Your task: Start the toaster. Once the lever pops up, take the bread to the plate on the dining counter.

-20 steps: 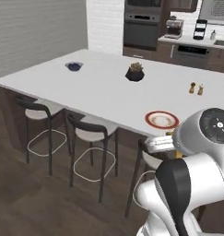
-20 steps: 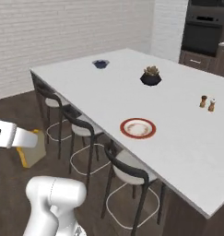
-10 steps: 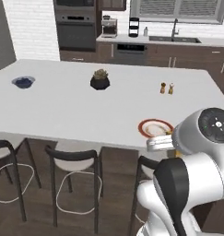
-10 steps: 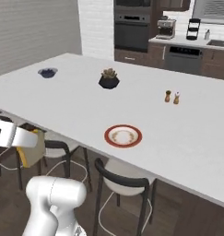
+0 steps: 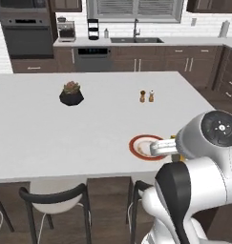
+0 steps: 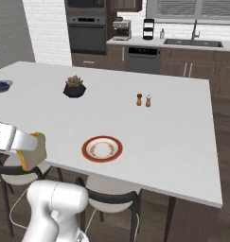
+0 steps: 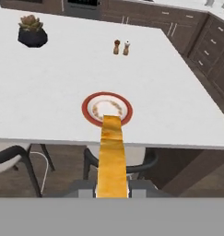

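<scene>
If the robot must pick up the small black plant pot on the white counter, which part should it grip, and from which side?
Probably the faceted black body of the plant pot, low down, coming from the side. It stands upright and leaves crown its top, so a descent from above would likely crush them. Counter around it gives the fingers room.

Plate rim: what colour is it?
Red, around a white centre on the plate; clearest in the right base view.

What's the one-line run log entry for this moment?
phase: carry | gripper: shut on tan toasted bread slice | red-rimmed round plate: bare, on white dining counter | bread short of plate
</scene>
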Controlling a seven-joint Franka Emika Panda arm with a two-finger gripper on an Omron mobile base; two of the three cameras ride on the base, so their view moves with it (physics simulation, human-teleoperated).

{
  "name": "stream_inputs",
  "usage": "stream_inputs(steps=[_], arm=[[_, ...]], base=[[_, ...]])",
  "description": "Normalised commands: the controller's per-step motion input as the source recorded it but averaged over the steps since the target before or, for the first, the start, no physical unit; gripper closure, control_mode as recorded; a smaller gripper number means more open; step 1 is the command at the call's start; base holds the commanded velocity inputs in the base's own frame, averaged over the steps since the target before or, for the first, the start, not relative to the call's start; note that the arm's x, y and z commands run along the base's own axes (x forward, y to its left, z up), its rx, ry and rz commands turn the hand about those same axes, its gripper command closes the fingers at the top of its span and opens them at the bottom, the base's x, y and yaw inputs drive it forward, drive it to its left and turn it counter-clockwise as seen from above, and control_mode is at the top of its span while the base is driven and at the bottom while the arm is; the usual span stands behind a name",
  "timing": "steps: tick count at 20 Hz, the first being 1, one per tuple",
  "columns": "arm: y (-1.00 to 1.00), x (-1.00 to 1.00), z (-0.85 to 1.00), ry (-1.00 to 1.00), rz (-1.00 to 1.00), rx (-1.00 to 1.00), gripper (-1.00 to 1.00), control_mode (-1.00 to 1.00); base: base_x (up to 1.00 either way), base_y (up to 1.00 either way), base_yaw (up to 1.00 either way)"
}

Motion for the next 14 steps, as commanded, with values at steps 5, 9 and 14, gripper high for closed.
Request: stream_inputs(steps=[5,9,14], arm=[[0.0,0.0,0.0,0.0,0.0,0.0,1.0,1.0],[0.0,0.0,0.0,0.0,0.0,0.0,1.0,1.0],[0.0,0.0,0.0,0.0,0.0,0.0,1.0,1.0]], base=[[0.69,0.09,-0.2],[0.62,0.12,-0.03],[0.2,0.12,0.0]])
